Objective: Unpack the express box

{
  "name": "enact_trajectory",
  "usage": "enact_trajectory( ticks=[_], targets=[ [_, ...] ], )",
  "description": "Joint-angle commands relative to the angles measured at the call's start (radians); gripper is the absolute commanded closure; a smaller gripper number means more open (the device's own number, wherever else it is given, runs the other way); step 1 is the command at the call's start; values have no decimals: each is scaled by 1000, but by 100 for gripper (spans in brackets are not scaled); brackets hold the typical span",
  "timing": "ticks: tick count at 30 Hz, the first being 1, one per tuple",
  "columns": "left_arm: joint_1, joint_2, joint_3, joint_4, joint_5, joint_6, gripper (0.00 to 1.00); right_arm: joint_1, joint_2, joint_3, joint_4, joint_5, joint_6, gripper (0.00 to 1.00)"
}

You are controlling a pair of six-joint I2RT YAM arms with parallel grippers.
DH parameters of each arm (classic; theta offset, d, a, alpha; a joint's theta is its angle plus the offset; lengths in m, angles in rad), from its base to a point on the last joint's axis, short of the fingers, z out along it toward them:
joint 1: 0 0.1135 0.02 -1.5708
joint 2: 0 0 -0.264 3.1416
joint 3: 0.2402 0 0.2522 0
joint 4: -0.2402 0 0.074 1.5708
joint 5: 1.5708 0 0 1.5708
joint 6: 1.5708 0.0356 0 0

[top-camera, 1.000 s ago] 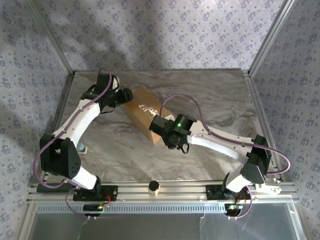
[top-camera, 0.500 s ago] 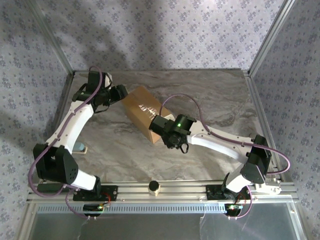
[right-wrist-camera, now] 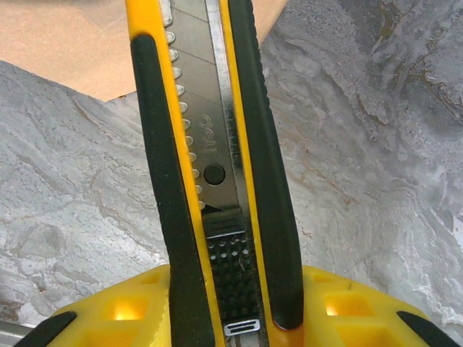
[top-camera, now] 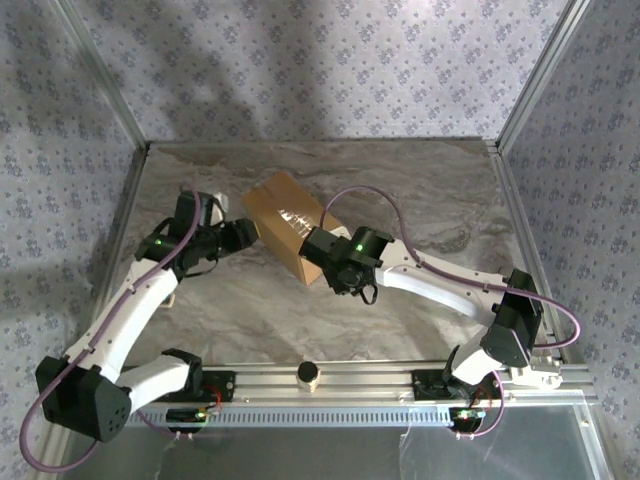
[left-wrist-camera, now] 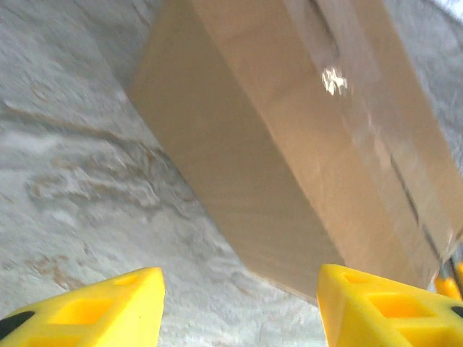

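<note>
Two grippers flank the express box (top-camera: 283, 215) on the marbled table (top-camera: 430, 200). Left gripper (top-camera: 244, 236): fingers (left-wrist-camera: 108, 303) moderately parted with nothing between them, aimed at the box's long side wall from its 9 o'clock side and near it. One second earlier it stood at the box's 11 o'clock corner. The left arm has since swung toward the near edge, and its elbow now lies low at 7 o'clock. Right gripper (top-camera: 322, 252): clamped on a yellow-and-black utility knife (right-wrist-camera: 210, 144) at the box's 5 o'clock end, with the knife's far end over the cardboard edge; pose unchanged. Box: flaps closed, glossy tape along the top seam, lying diagonally slightly toward 11 o'clock of the table's centre, where it lay before.
</note>
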Motion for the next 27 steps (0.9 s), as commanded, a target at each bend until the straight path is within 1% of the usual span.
enact_trajectory(
  ticks=[1,4,11,20,27],
  targets=[
    [-66,7,-50,22,7,-46,42,-8,0,6,22,-9,-19,100],
    [-118,38,-86,75,12,-72,43,-9,4,4,27,-10,-24,100],
    [-184,100,-82,147,17,-98,43,-8,14,10,20,-10,-28,100],
    [-220,147,-81,230,6,-139,44,13,27,43,-12,11,-30,100],
    [-239,147,-95,273,-8,-184,44,48,43,63,-40,28,-22,100]
  ],
)
